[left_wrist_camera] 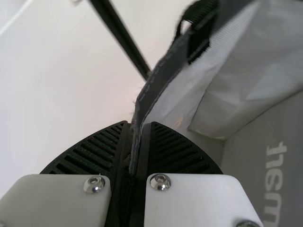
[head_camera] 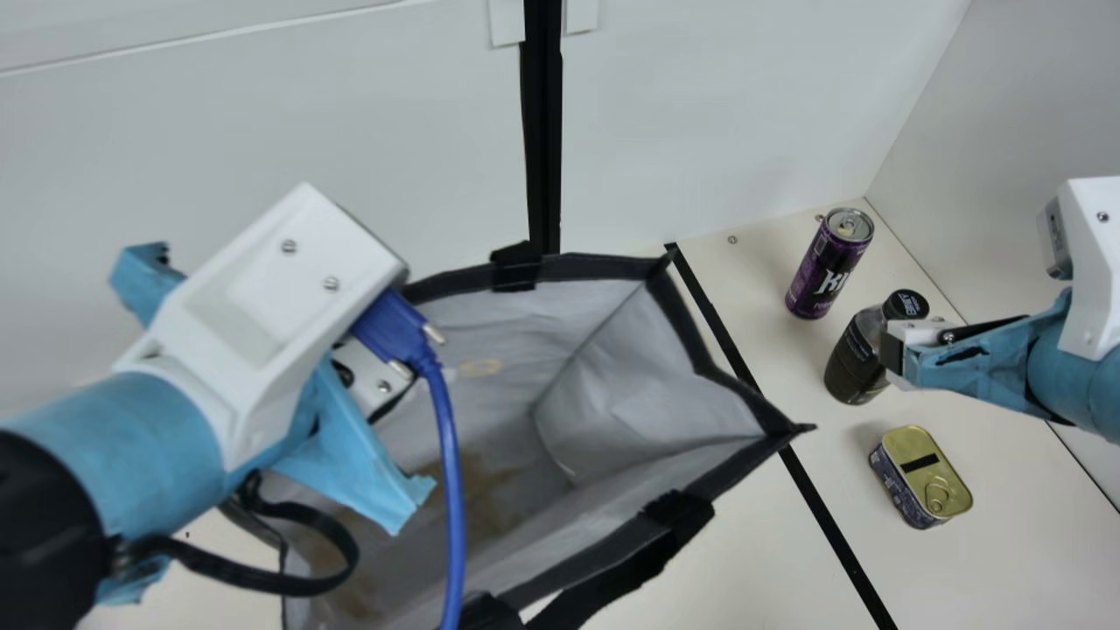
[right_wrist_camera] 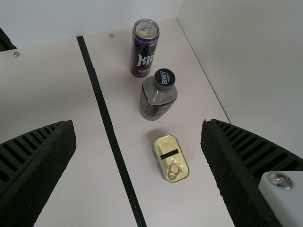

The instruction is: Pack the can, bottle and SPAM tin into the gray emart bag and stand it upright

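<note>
Nearest the camera in the main view, our blue-wrapped left arm [head_camera: 166,429] reaches over the gray emart bag [head_camera: 647,385], its mouth gaping. Beyond it, on the cream table [head_camera: 1006,577], stand the purple can [head_camera: 829,262] and black-capped bottle [head_camera: 862,354]; the gold-lidded SPAM tin [head_camera: 923,477] sits lid up. Our right arm [head_camera: 989,359] overlaps the bottle, perhaps without touching it.

In the left wrist view, our left gripper [left_wrist_camera: 137,126] is closed on the bag's rim [left_wrist_camera: 154,90]. We should hold that pinch steady to give the load a wide mouth.

In the right wrist view, our right gripper [right_wrist_camera: 138,123] is spread wide, empty. For picking, we judge it best to straddle one item, descend squarely and lift above the rim. The low tin needs a deep reach, stopping short of the table. The can and bottle crowd each other near the back wall [right_wrist_camera: 90,16] and side wall [right_wrist_camera: 246,56]; bare table along the black line [right_wrist_camera: 106,120] offers more room.
</note>
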Tool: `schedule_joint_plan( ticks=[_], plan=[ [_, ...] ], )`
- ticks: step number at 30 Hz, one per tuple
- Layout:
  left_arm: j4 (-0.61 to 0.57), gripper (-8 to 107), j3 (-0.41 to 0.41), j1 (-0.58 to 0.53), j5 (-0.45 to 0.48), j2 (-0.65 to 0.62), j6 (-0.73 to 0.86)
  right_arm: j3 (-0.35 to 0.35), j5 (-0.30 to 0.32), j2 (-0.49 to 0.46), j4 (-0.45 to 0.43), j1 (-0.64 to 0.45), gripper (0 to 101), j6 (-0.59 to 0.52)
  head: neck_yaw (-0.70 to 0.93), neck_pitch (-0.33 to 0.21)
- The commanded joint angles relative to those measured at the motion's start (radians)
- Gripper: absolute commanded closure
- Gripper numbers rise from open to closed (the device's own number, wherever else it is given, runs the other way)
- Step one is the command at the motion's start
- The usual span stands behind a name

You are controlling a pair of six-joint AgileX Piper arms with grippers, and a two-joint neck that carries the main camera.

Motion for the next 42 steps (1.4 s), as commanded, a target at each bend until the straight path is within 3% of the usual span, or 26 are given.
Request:
schedule_joint_plan(
  ticks=[1, 14, 22, 32, 42],
  plan=[
    [0.086, 107, 0.002, -0.002, 0.000, -0.007, -0.034, 0.000, 0.000, 0.000, 0.000, 0.000, 6, 0.000, -0.001, -0.023],
    [0.338, 107, 0.051, 0.016, 0.000, -0.081, -0.192, 0.000, 0.000, 0.000, 0.000, 0.000, 6, 0.000, -0.001, -0.023],
    [0.505, 107, 0.130, 0.015, 0.000, -0.137, -0.314, 0.000, 0.000, 0.000, 0.000, 0.000, 6, 0.000, -0.001, -0.023],
    [0.765, 107, 0.318, -0.096, 0.000, -0.212, -0.493, 0.000, 0.000, 0.000, 0.000, 0.000, 6, 0.000, -0.001, -0.023],
    [0.898, 107, 0.546, -0.195, 0.000, -0.254, -0.684, 0.000, 0.000, 0.000, 0.000, 0.000, 6, 0.000, -0.001, -0.023]
  ],
)
